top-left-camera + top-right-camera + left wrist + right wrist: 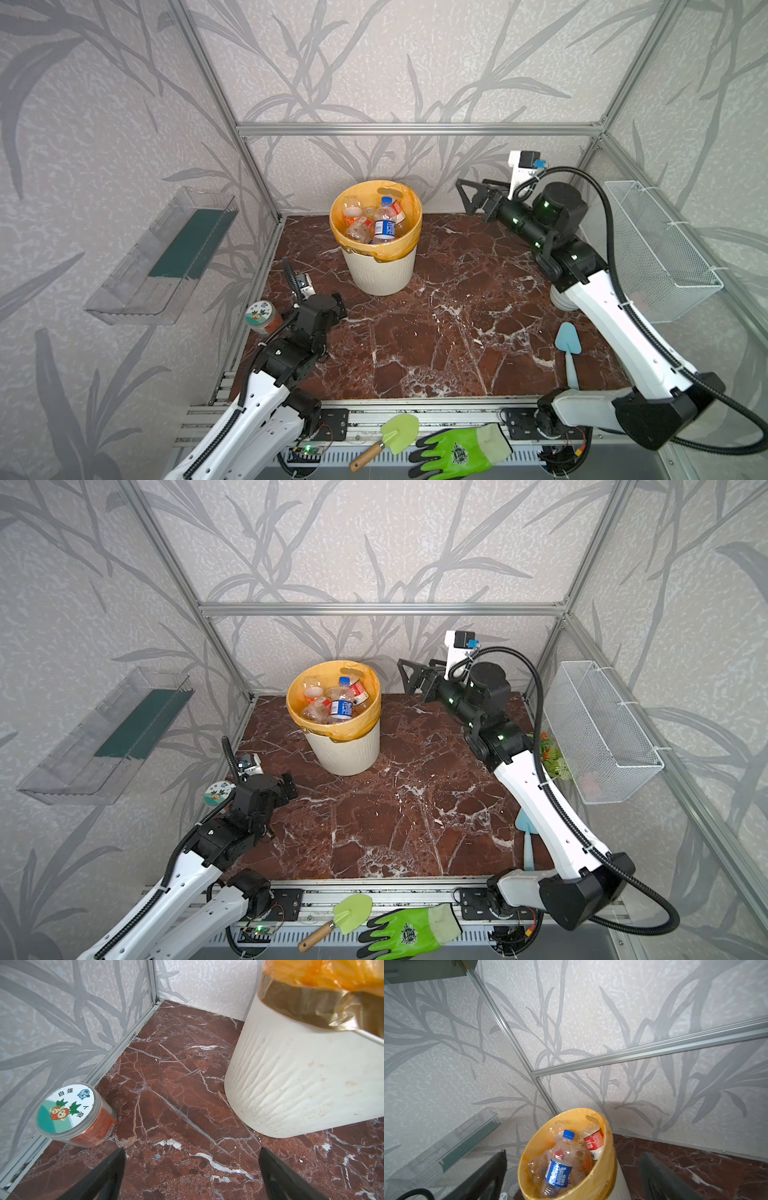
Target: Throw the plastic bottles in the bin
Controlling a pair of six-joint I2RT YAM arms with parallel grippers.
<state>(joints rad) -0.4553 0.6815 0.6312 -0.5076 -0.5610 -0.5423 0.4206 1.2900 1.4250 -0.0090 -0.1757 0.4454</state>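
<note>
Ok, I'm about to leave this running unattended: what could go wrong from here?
The plastic bottles are heaped high in the bin, the blue-capped bottle reaching near its rim; a knock could spill them. The open right hand hovers beside that rim and might snag the orange bag liner when it moves. The open left hand sits low near the round-lidded jar, which could be grabbed by mistake.

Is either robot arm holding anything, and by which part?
Nothing is held. The left gripper and right gripper both have open, empty jaws; the bottles lie in the bin.
</note>
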